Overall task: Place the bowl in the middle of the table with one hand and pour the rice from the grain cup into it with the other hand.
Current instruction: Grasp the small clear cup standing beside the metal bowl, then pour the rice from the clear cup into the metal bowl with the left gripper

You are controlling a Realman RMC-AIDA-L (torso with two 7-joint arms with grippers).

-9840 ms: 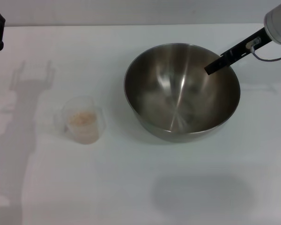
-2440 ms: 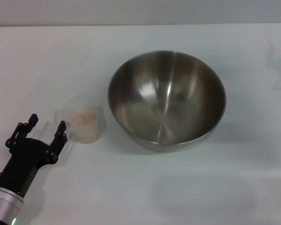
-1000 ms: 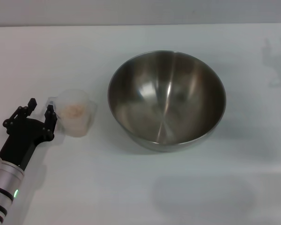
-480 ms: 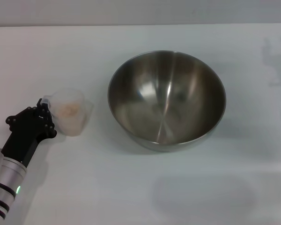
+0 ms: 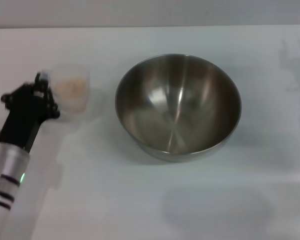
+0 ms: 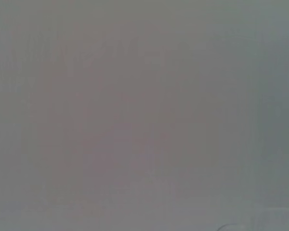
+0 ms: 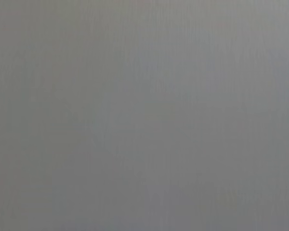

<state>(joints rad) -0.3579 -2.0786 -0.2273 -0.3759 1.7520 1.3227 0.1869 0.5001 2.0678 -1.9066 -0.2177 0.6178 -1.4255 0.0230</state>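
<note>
At left of the frame, the left end effector (image 5: pixel 42 92) grips the cup (image 5: pixel 70 89), lifted off the worktop (image 5: pixel 155 200). Bare worktop separates it from the bowl (image 5: pixel 178 106) at centre. The right end effector is out of sight.

Before me the white table (image 5: pixel 155 210) fills nearly everything I see. Beyond the table's far edge runs a narrow grey strip of wall (image 5: pixel 150 12) (plain, no marks). On the table's near part lies a soft rounded shadow (image 5: pixel 215 210), with fainter shadows toward its right corner.
</note>
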